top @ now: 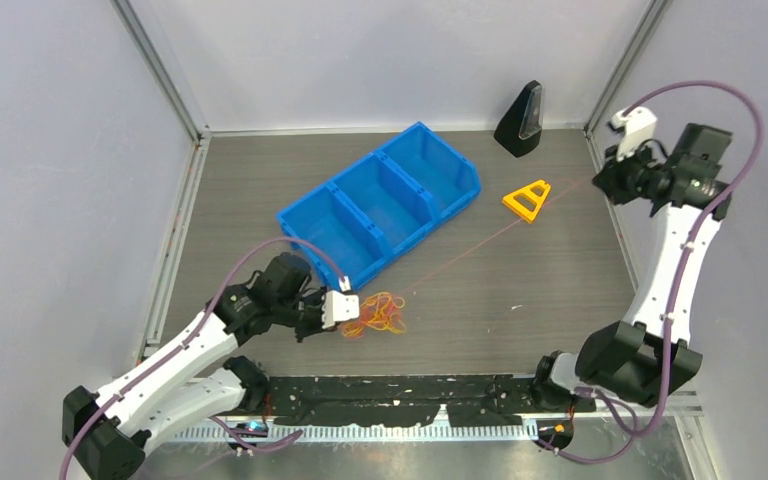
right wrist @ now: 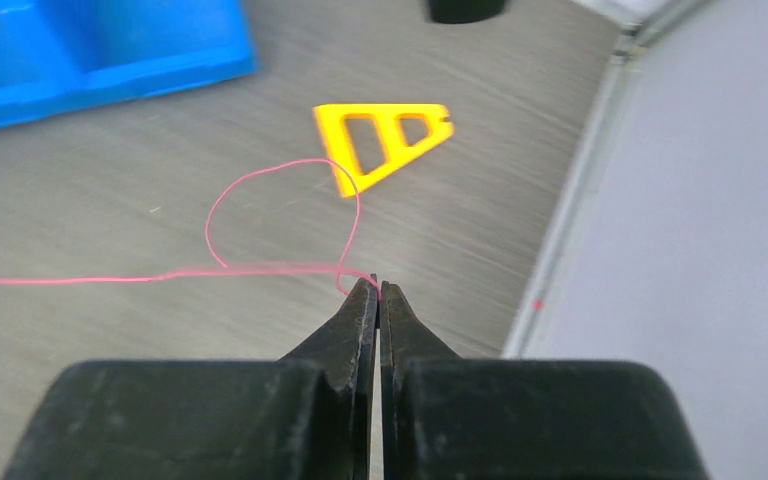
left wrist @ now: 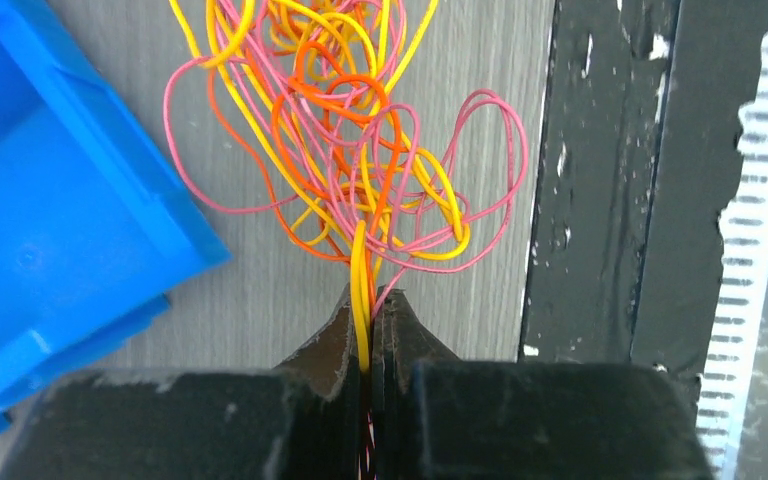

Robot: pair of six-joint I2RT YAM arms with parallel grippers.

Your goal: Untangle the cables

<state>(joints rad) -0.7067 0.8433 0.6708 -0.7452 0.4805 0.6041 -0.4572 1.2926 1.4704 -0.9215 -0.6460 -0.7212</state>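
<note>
A tangle of thin orange, yellow and pink cables (top: 384, 314) lies on the table near the front, by the blue bin's near corner. My left gripper (top: 344, 310) is shut on a bunch of them; the left wrist view shows the yellow, orange and pink cables (left wrist: 360, 150) running between the closed fingers (left wrist: 328, 345). One pink cable (top: 490, 238) runs taut from the tangle to my right gripper (top: 600, 178), raised at the far right. In the right wrist view the right gripper (right wrist: 377, 287) is shut on the pink cable's end (right wrist: 260, 268), which loops just before the tips.
A blue three-compartment bin (top: 380, 205) lies diagonally at mid-table. A yellow triangular piece (top: 527, 198) lies right of it, under the taut cable's line. A black wedge-shaped object (top: 522, 120) stands at the back wall. A black strip (top: 410, 400) runs along the front edge.
</note>
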